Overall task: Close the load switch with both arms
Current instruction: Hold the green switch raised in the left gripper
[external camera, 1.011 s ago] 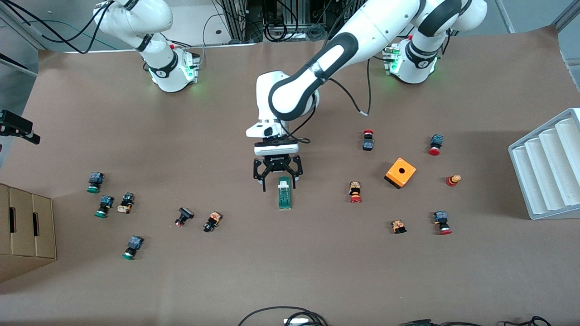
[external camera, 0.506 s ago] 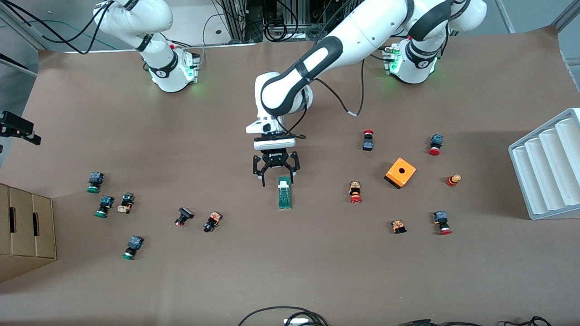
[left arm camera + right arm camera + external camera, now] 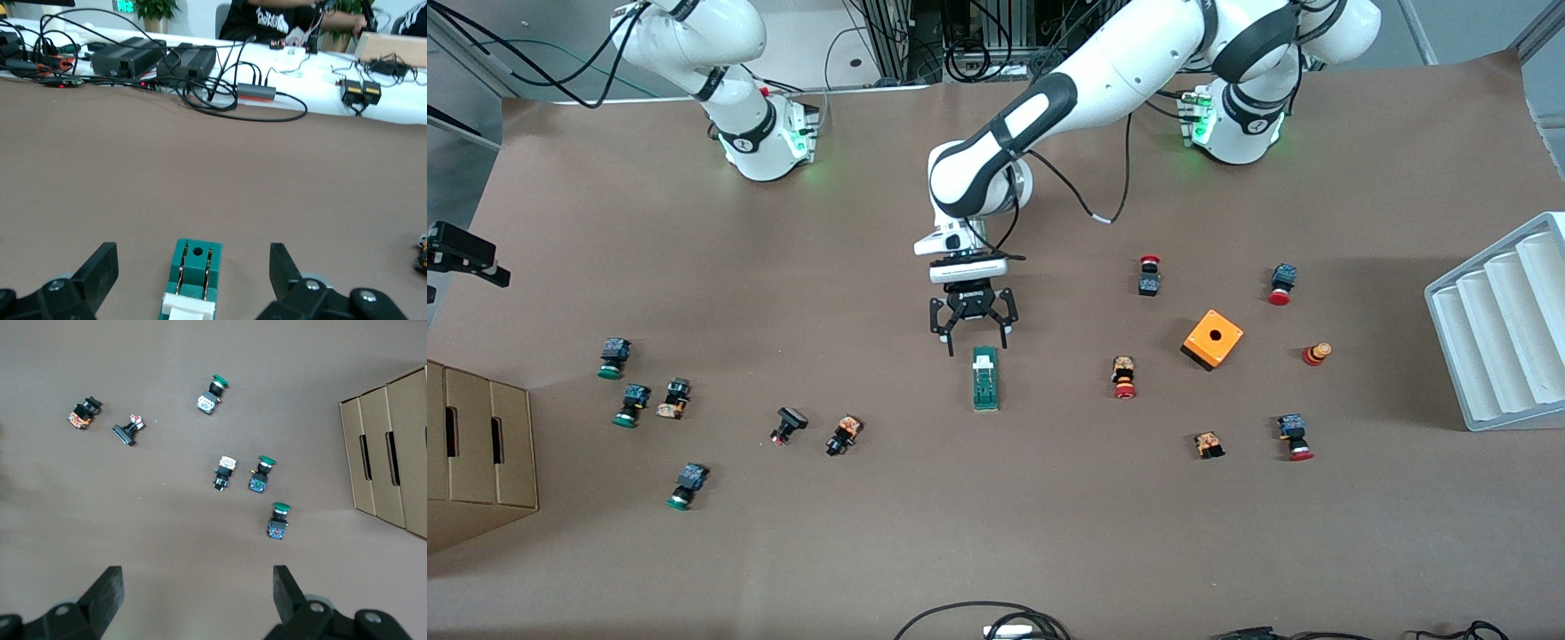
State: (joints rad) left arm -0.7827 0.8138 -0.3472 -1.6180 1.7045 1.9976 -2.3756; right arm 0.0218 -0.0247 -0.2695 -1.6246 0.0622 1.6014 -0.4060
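The right gripper (image 3: 193,603) hangs high with its jaws spread, empty, over the green-capped buttons (image 3: 265,475) near the cardboard box (image 3: 476,449); that arm waits. The load switch (image 3: 984,379) lies flat mid-table, well apart from the orange cube (image 3: 1213,340). It looks like a light, rigid plastic block, smooth-sided and likely to skid. Best pinched across its narrow sides, leaving the white lever (image 3: 189,310) free. The left gripper (image 3: 974,338) hovers empty, jaws wide, just short of its lever end.
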